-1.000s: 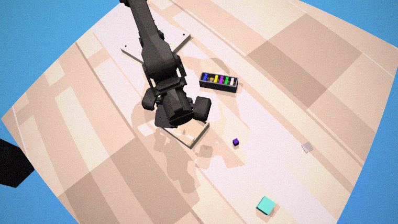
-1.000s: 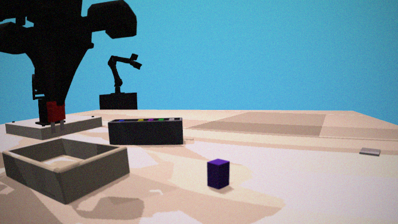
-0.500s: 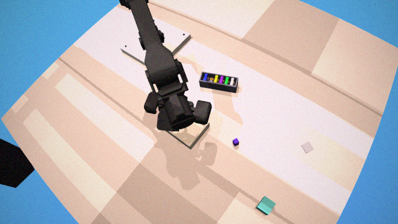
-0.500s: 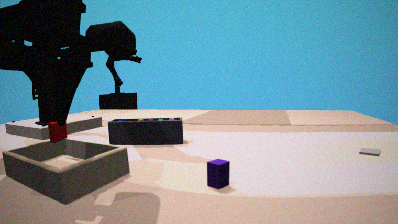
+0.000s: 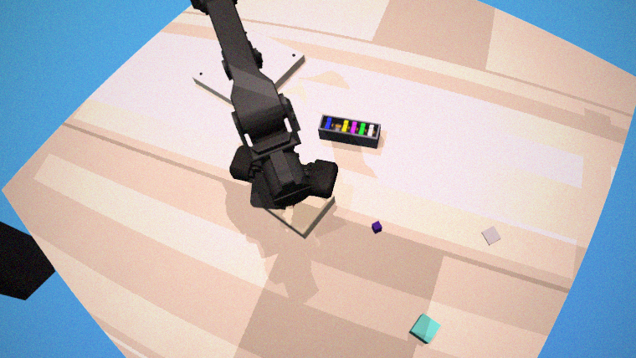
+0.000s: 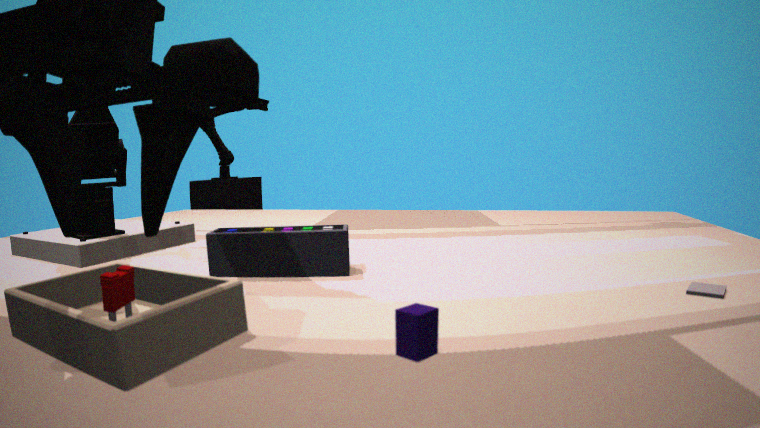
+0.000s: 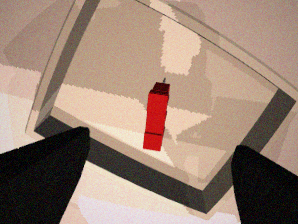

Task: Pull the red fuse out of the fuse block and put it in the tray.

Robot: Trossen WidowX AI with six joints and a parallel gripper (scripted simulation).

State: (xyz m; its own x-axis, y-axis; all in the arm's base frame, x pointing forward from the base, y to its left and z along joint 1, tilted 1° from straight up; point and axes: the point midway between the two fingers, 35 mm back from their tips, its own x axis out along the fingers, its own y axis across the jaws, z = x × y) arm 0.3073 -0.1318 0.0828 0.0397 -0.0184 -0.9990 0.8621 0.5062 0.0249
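A: From your top view, the arm hides the tray (image 5: 311, 222). Where's the fuse?

B: Check your exterior view: the fuse (image 6: 117, 289) stands upright on its prongs inside the tray (image 6: 175, 324). The pincer (image 6: 109, 231) hangs above it, spread wide, gripping nothing.

A: And the wrist view?

B: The fuse (image 7: 156, 119) sits mid-tray, fingers well apart either side.

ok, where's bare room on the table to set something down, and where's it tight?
Free: the wide stretch right of the black fuse block, between the small purple cube, flat grey tile and teal block. Tight: the grey square tray holding the red fuse, under the open gripper, close to the block.
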